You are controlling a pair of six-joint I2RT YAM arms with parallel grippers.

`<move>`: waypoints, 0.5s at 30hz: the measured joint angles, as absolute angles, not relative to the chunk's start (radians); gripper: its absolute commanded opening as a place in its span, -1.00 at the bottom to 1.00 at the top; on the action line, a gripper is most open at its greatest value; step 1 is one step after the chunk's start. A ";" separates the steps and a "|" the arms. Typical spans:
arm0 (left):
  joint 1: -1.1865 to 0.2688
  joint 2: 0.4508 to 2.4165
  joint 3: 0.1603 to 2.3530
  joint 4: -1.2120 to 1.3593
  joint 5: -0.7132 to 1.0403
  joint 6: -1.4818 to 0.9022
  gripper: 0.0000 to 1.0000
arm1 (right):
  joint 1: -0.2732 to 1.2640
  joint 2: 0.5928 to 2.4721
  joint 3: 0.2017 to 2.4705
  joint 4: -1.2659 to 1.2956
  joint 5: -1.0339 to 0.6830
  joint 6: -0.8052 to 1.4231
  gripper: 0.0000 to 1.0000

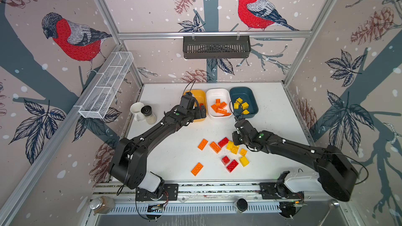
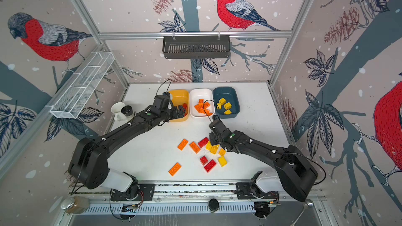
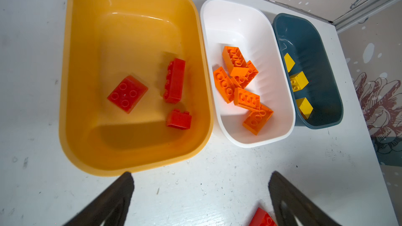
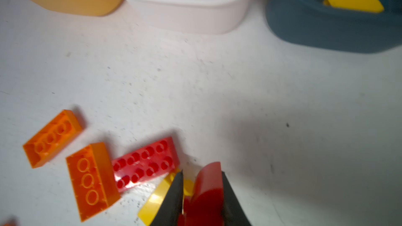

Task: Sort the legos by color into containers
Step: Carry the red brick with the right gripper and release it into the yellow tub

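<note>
Right gripper (image 4: pixel 202 176) pinches a red brick (image 4: pixel 207 192) between its fingers, well apart from the yellow-orange tub (image 3: pixel 130 40); left gripper (image 3: pixel 201 175) gapes empty at that tub's rim.

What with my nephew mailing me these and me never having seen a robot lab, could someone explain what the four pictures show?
These are two black robot arms, the left arm and the right arm, each ending in two fingers. Two pictures look down from overhead and show nearly the same view. The other two come from small cameras on the arms' wrists, looking along the fingers.

On the white table stand three tubs. A yellow-orange tub holds red bricks, a white tub holds orange bricks, and a teal tub holds yellow bricks. More loose bricks lie in the middle of the table.

The left fingers stand open near the yellow-orange tub and hold nothing. The right fingers are shut on a red brick at the loose pile.
</note>
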State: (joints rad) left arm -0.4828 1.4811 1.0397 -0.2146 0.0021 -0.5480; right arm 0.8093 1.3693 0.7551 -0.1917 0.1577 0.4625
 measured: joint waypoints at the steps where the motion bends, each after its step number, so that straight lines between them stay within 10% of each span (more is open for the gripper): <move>1: -0.482 1.473 1.032 -0.215 -0.004 -0.551 0.94 | 0.822 1.394 0.787 -0.174 0.154 0.446 -0.60; 15: -0.426 1.299 0.888 -0.257 -0.211 -0.602 0.94 | 0.883 1.939 1.441 -0.018 0.051 0.287 -0.53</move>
State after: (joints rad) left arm -0.4263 1.2987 0.8875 -0.2565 -0.2111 -0.6022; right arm 0.8833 1.9388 1.4410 -0.0181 0.0505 0.2867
